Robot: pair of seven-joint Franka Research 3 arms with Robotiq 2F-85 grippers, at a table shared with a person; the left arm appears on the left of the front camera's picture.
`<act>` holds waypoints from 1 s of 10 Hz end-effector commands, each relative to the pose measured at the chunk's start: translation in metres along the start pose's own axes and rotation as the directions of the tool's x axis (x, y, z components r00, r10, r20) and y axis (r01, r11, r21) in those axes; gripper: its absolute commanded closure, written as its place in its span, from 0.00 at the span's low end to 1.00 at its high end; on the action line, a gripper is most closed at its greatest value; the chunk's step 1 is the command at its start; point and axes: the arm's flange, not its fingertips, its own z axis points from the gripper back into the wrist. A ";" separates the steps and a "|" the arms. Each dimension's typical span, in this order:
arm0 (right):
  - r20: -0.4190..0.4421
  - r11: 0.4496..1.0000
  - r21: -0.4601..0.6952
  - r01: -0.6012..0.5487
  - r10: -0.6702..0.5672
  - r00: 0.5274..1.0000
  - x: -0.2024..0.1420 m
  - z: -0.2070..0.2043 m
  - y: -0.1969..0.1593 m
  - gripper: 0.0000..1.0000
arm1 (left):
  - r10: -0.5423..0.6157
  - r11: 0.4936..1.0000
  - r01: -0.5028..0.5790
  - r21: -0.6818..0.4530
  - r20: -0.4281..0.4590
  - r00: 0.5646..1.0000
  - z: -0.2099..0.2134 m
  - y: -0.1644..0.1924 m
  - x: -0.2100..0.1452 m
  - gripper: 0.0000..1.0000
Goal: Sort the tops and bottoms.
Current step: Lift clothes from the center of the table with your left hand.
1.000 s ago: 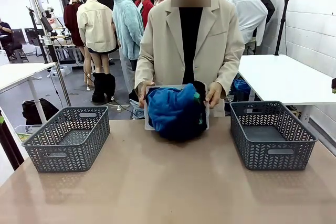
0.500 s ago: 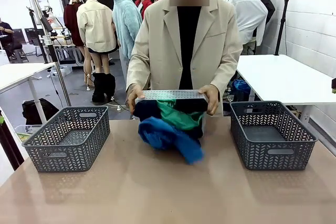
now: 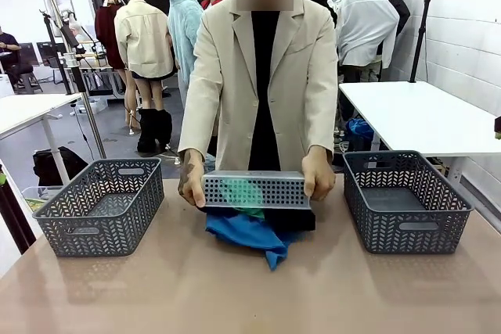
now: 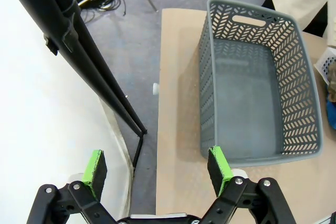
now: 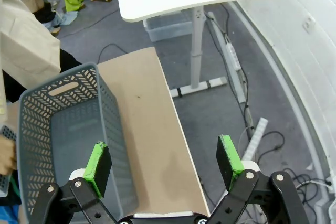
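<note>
Tan tabletop (image 3: 235, 287) runs across a workroom with a grey floor (image 3: 109, 142) and a white table (image 3: 423, 115) off to the right. On the tabletop stand two grey lattice baskets, the left basket (image 3: 102, 205) and the right basket (image 3: 407, 201), one near each end. At the far side a person in a beige coat (image 3: 235, 76) holds an upturned perforated bin (image 3: 254, 190), one hand (image 3: 192, 181) at each end of it, over a heap of clothes in the middle. A bright blue garment (image 3: 250, 234) spills out towards the robot's side, an emerald green garment (image 3: 249, 212) peeps from under the rim, and a black garment (image 3: 293, 219) lies at the right (a navy piece I cannot pick out).

The left gripper (image 4: 156, 156) hangs with its jaws wide and nothing between them, above the table's left edge just beside the left basket. The right gripper (image 5: 163, 145) is likewise spread and bare, over the right basket's outer wall. The heap lies between the baskets, well apart from both
</note>
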 end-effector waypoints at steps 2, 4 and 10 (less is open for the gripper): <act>-0.008 1.000 0.002 0.007 -0.007 1.000 -0.001 0.001 0.001 0.00 | 0.000 1.000 0.000 0.004 0.001 1.000 0.001 0.002 -0.001 0.00; -0.008 1.000 0.002 0.007 -0.007 1.000 -0.001 0.001 0.001 0.00 | 0.000 1.000 0.000 0.004 0.001 1.000 0.001 0.002 -0.001 0.00; -0.008 1.000 0.002 0.007 -0.007 1.000 -0.001 0.001 0.001 0.00 | 0.000 1.000 0.000 0.004 0.001 1.000 0.001 0.002 -0.001 0.00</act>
